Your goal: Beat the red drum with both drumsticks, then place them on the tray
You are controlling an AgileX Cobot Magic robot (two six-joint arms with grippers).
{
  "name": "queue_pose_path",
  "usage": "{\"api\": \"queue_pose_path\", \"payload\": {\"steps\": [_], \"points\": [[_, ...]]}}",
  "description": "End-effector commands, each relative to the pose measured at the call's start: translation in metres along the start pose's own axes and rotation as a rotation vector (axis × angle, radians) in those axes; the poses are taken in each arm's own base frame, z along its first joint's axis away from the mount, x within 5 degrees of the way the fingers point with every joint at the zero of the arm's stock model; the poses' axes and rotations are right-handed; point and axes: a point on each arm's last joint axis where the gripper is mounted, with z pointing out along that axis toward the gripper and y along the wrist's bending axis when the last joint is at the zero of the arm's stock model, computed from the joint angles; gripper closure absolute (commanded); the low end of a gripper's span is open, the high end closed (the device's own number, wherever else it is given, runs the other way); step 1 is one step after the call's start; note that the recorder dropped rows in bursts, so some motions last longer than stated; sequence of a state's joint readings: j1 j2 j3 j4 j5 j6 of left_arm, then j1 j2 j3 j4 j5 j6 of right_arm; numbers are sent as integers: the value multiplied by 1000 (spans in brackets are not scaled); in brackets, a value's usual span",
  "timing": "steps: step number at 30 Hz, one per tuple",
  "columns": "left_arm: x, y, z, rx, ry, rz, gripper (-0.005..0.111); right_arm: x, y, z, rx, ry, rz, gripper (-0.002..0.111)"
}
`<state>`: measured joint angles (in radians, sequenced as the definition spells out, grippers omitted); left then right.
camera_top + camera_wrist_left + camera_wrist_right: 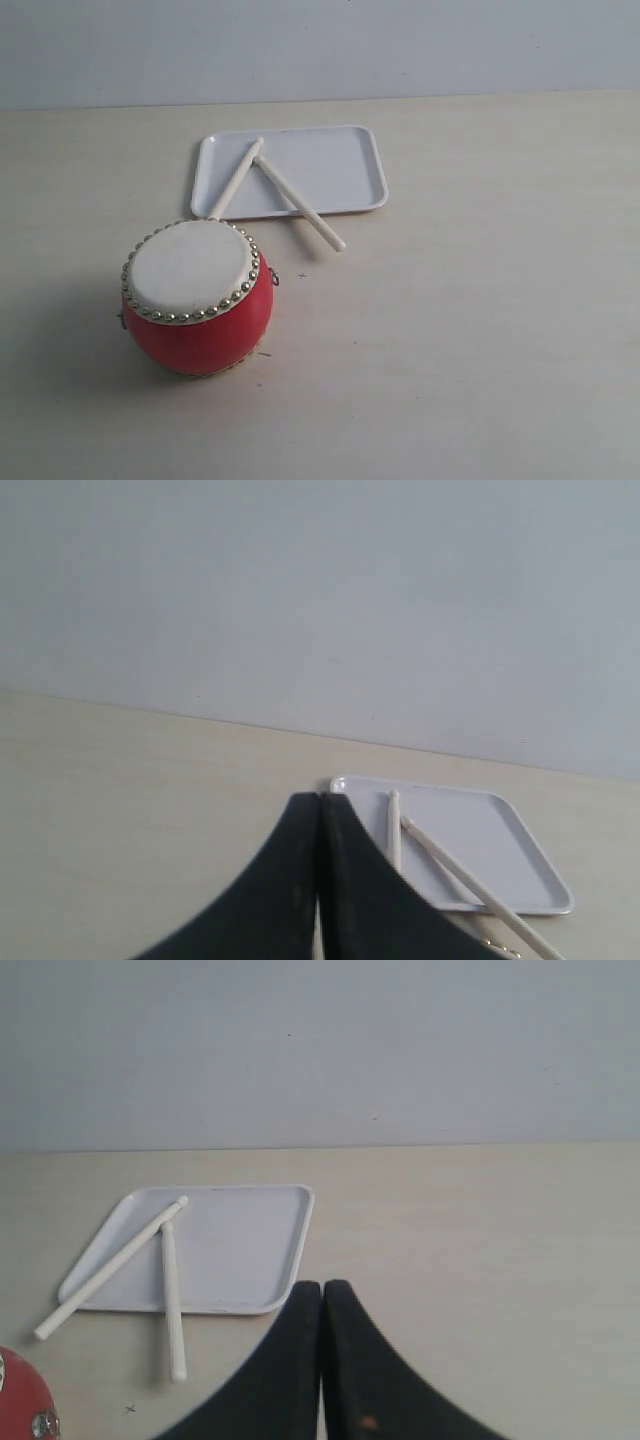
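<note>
The red drum (197, 300) stands upright at the table's front left, cream skin up. Behind it lies the white tray (330, 165). Both drumsticks lie in a V with bead tips on the tray: one (237, 180) runs down to the drum's back edge, the other (300, 205) pokes over the front rim onto the table. Neither gripper appears in the exterior view. In its wrist view my left gripper (319, 798) is shut and holds nothing, short of the tray (480, 840). My right gripper (322, 1285) is likewise shut and holds nothing, near the tray's corner (290, 1260).
The pale wooden table (480, 330) stretches to a plain grey wall (320, 45) behind the tray. A sliver of the drum (15, 1405) shows in the right wrist view, with both sticks (172, 1300) (110, 1270) lying partly on the tray.
</note>
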<state>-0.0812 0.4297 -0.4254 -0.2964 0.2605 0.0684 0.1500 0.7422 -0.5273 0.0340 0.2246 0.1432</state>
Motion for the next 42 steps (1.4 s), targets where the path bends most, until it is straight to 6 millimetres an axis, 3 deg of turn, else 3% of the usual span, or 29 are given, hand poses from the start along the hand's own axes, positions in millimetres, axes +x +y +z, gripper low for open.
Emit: {"api": "queue_pose_path", "payload": {"steps": [1,9,13,19,24,26,42], "points": [[2,1,0,-3,1,-9,107,1,-1,-1,3,-3,3,108],[2,1,0,-3,1,-7,107,1,-1,-1,3,-3,3,108],[3,2,-2,-20,-1,130,107,1,-1,-1,3,-3,3,108],[52,14,-14,-31,-31,167,107,1,-1,-1,3,-3,3,108],[107,29,-23,-94,-99,118,107,1,-1,-1,3,-3,3,108],[113,30,-23,-103,-32,119,107,1,-1,-1,2,-5,1,108],[119,30,-23,-97,33,133,107,0,-1,-1,2,-9,3,108]]}}
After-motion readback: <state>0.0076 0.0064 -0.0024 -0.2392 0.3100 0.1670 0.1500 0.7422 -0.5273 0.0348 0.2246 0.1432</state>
